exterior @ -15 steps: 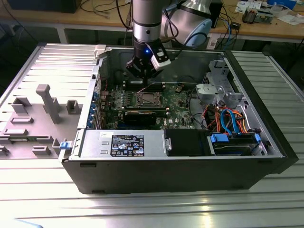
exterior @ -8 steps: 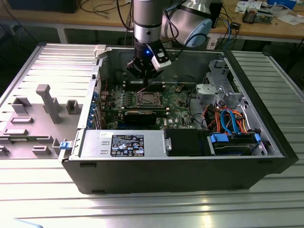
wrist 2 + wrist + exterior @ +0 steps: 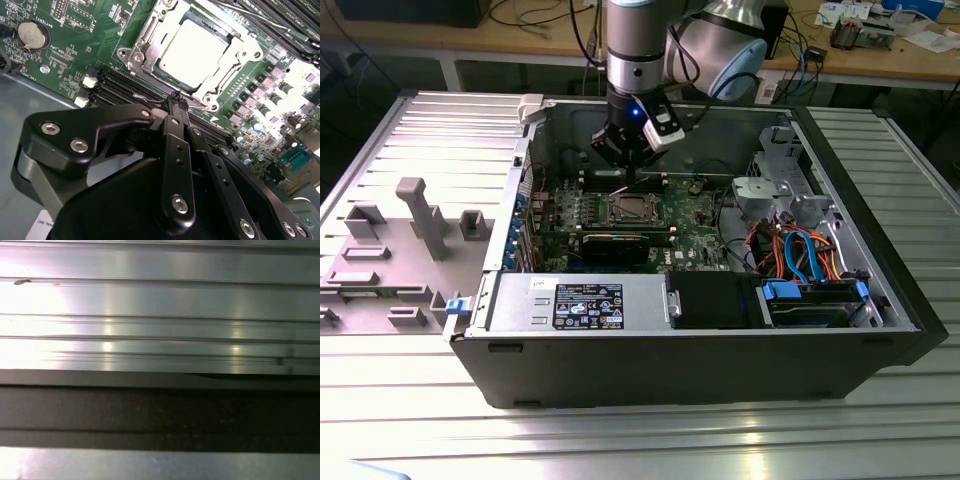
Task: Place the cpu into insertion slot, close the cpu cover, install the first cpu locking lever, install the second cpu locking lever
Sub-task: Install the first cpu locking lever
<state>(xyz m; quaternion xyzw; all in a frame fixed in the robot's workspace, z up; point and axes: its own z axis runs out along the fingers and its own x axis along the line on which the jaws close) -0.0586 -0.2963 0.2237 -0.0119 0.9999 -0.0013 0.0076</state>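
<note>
In the exterior view my gripper (image 3: 625,172) hangs inside the open computer case, just behind the insertion slot (image 3: 629,208) on the green board. The second wrist view shows the cpu (image 3: 192,47) lying flat in the slot, its silver top bright. The cpu cover (image 3: 144,42) is down around it as a metal frame. My gripper (image 3: 176,98) is shut, fingers pressed together, and their tips meet a thin wire locking lever (image 3: 150,99) running along the slot's near edge. Whether the tips pinch the wire or only touch it, I cannot tell.
Long black memory slots (image 3: 112,82) and a coin battery (image 3: 32,34) lie beside the slot. A black card (image 3: 620,245), the power supply (image 3: 575,303) and a drive bay with blue and orange cables (image 3: 800,250) crowd the case. A grey fixture (image 3: 420,215) stands on the table at the exterior view's left.
</note>
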